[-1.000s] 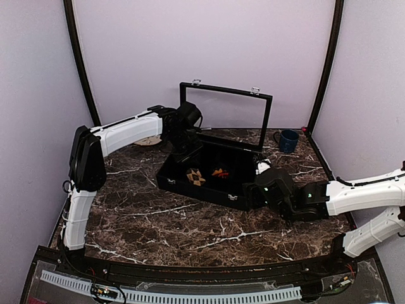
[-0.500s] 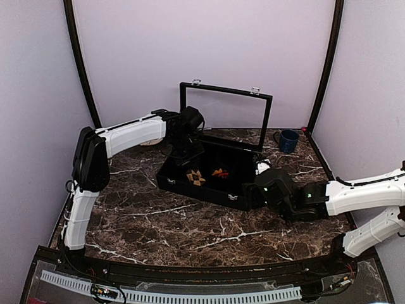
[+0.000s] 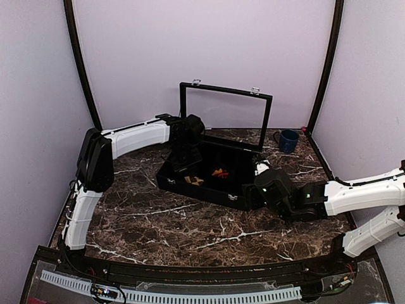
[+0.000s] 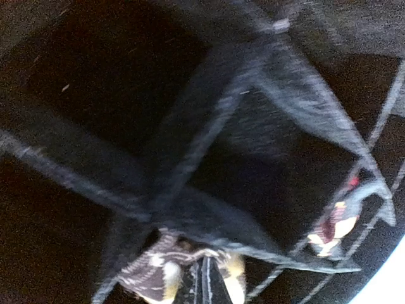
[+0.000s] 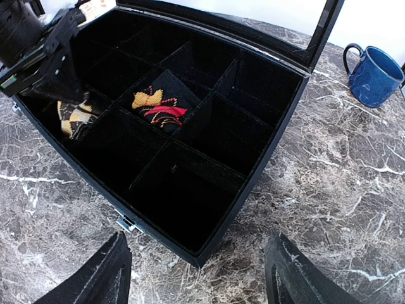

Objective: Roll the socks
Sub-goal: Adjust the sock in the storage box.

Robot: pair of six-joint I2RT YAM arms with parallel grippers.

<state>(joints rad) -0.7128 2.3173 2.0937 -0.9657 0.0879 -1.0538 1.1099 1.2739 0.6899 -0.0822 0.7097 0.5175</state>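
Dark marble table (image 3: pixel 190 221) carries a black divided case (image 5: pixel 212 244), its glass lid raised. Inside the case, the tan-brown sock (image 5: pixel 76 117) lies in a left compartment and the red-orange sock (image 5: pixel 158 107) in the next one. The left gripper (image 4: pixel 204 285), fingers pressed together, touches the tan-brown sock; whether it pinches fabric is unclear. The right gripper (image 5: pixel 199 272) hangs spread wide over the case's near corner.

Argyle patterns tan sock (image 5: pixel 76 118), red sock (image 5: pixel 159 107) (black case (image 5: pixel 183 204)).
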